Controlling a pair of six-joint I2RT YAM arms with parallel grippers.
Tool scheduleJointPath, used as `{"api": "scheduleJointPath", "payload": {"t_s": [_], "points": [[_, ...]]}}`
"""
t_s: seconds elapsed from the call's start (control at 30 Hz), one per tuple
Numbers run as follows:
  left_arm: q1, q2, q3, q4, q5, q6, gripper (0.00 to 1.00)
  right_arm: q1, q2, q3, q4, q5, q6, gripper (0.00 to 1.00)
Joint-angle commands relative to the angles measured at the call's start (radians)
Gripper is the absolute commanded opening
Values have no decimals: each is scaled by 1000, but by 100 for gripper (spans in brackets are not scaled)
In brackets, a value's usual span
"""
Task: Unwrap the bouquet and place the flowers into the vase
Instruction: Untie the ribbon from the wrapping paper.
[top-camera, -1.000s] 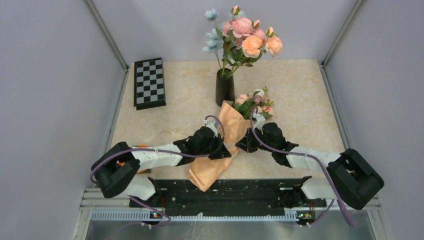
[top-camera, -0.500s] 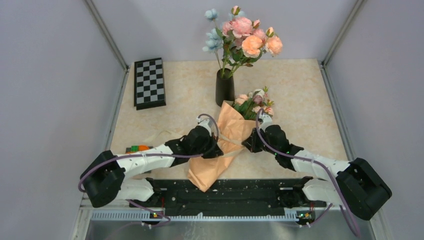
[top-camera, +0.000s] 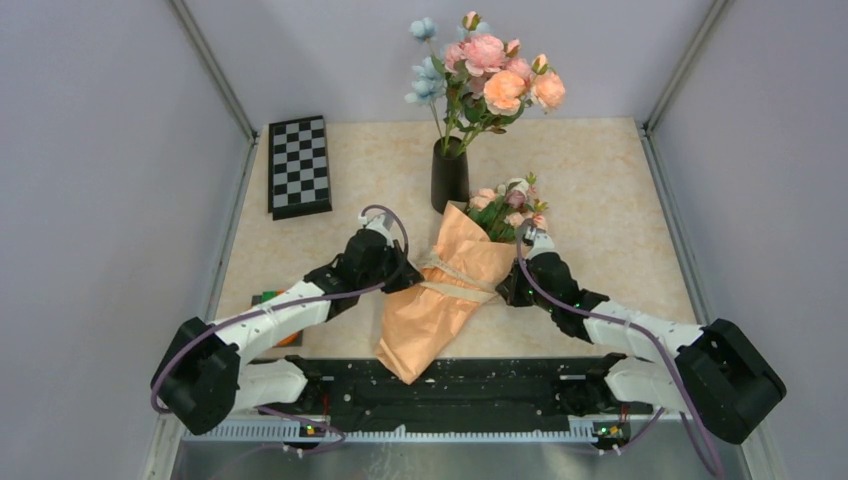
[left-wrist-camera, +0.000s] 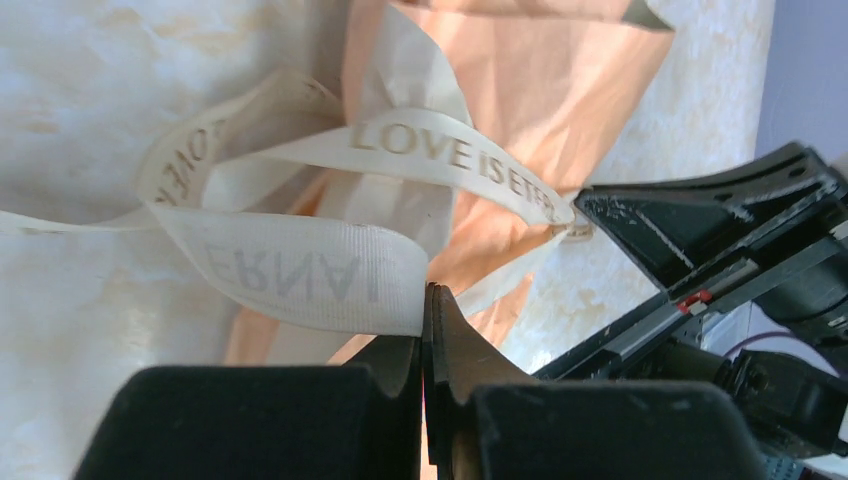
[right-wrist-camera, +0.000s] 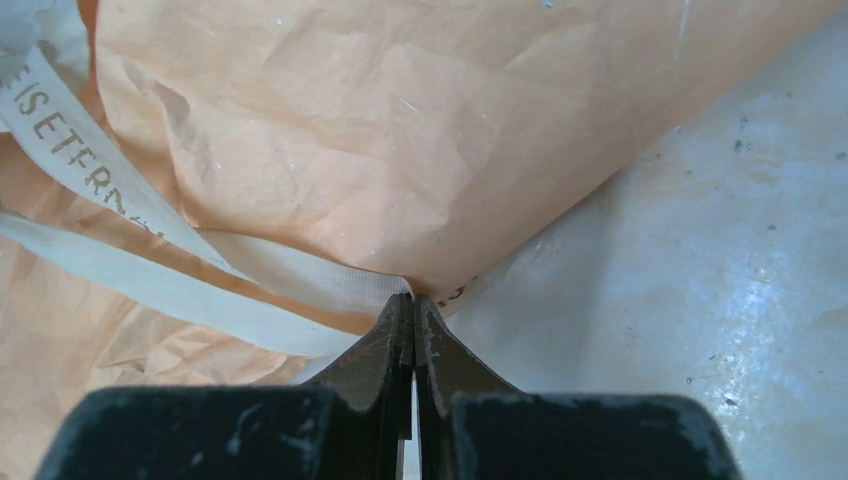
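The bouquet (top-camera: 440, 300) lies on the table in its peach paper cone, its flowers (top-camera: 508, 208) pointing towards the black vase (top-camera: 449, 178). A cream printed ribbon (top-camera: 455, 277) crosses the cone's middle. My left gripper (top-camera: 408, 276) sits at the cone's left edge, shut on a ribbon (left-wrist-camera: 300, 270) end, with the peach paper (left-wrist-camera: 540, 90) behind it. My right gripper (top-camera: 507, 290) is at the cone's right edge, shut on the other ribbon (right-wrist-camera: 150, 285) end right under the paper (right-wrist-camera: 400, 130). In the wrist views, the left gripper (left-wrist-camera: 424, 300) and the right gripper (right-wrist-camera: 412, 305) both pinch ribbon at their tips.
The vase holds a taller bunch of pink, orange and pale-blue blooms (top-camera: 490, 75). A checkerboard (top-camera: 298, 165) lies at the back left. A small orange and green object (top-camera: 275, 297) shows beside the left arm. A black rail (top-camera: 450, 385) runs along the near edge.
My left gripper closed on the ribbon and pulled left, away from the cone. The right gripper shifted slightly right, still shut. The ribbon now stretches across the cone.
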Motion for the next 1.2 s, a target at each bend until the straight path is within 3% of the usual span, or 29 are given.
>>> {"api": "scheduleJointPath", "payload": {"t_s": [0.0,0.57,1.03,1.1,1.17], "points": [[76,-44,-9,28,51,38,0,-11,-9,8,-35,75,40,0],[361,-64,-27,8,77,142,0,-19,-78,-20,-175,197,118,0],[545,28,-61,47,127,176,0,-19,-114,-39,-276,263,181,0],[554,29,-63,44,136,184,4,-19,-116,-32,-281,255,175,0],[555,22,-62,38,142,192,17,-19,-117,-23,-287,244,167,3]]}}
